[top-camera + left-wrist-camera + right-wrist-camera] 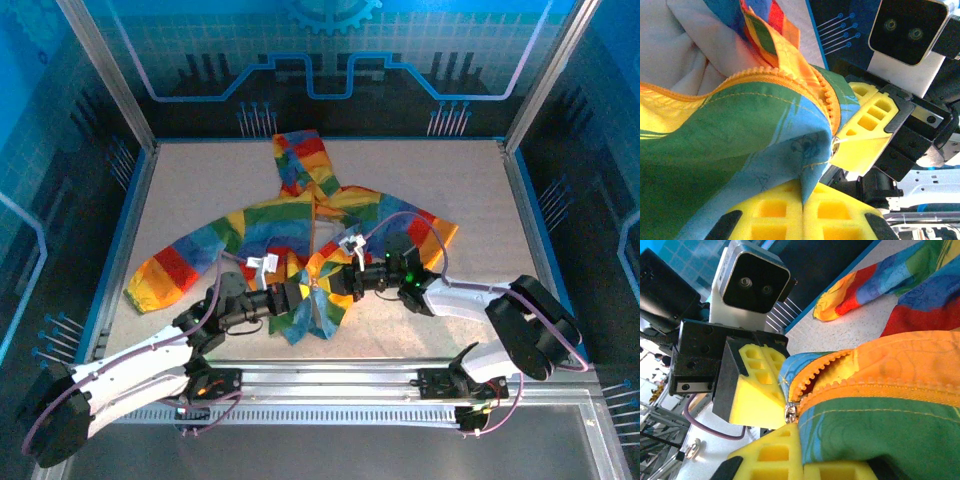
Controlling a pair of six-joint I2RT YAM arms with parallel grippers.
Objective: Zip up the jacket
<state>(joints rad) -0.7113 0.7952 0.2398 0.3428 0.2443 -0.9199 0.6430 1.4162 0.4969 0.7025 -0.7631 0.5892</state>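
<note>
With left hand point(298, 293) and right hand point(340, 283) both pinched shut, tip to tip, on the bottom hem of the jacket point(262, 225), spread mid-desk point(450, 180). Outward from there, along the orange zipper point(865, 385), lengthwise away toward the hood point(300, 160); slider point(788, 412) seemingly nearer the right hand.

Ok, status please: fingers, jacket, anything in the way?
Left fingers and right fingers shut on rainbow-striped hooded fabric jacket, at hem. Orange zipper teeth apart there. Nothing in the way.
</note>
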